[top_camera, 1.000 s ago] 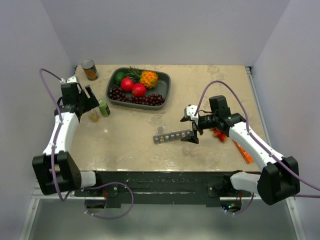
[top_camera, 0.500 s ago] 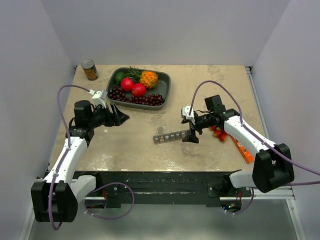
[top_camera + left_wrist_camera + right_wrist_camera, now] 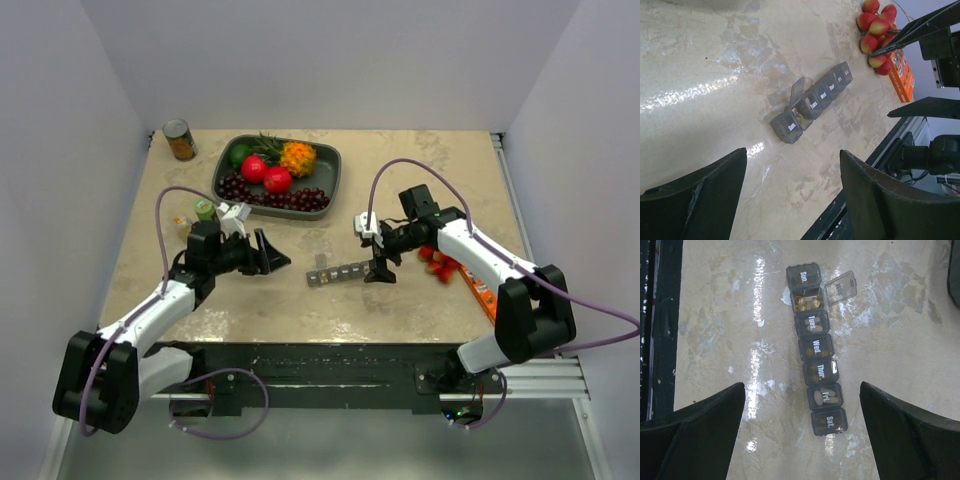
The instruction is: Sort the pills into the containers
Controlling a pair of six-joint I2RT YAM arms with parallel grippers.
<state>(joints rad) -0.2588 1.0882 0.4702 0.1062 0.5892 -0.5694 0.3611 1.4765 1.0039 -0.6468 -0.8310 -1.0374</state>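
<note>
The containers are a grey strip of seven day-marked compartments [image 3: 345, 271] lying mid-table; it also shows in the left wrist view [image 3: 812, 102] and the right wrist view [image 3: 817, 347]. The Mon lid [image 3: 841, 287] stands open over amber pills [image 3: 806, 302]. White pills [image 3: 825, 397] lie in Fri under its shut lid. My left gripper [image 3: 275, 256] is open and empty, just left of the strip's Sun end [image 3: 793, 165]. My right gripper [image 3: 380, 264] is open and empty, hovering over the Sat end [image 3: 802, 390].
A dark fruit tray [image 3: 335, 170] stands at the back, a tin can [image 3: 180, 140] at the back left, and a green bottle [image 3: 205, 210] is behind my left arm. Red fruits [image 3: 437, 262] and an orange box [image 3: 484, 300] lie right of the strip.
My left arm swung from the far left edge in toward the strip. My right gripper came down slightly over the strip's right end. The strip has not moved.
</note>
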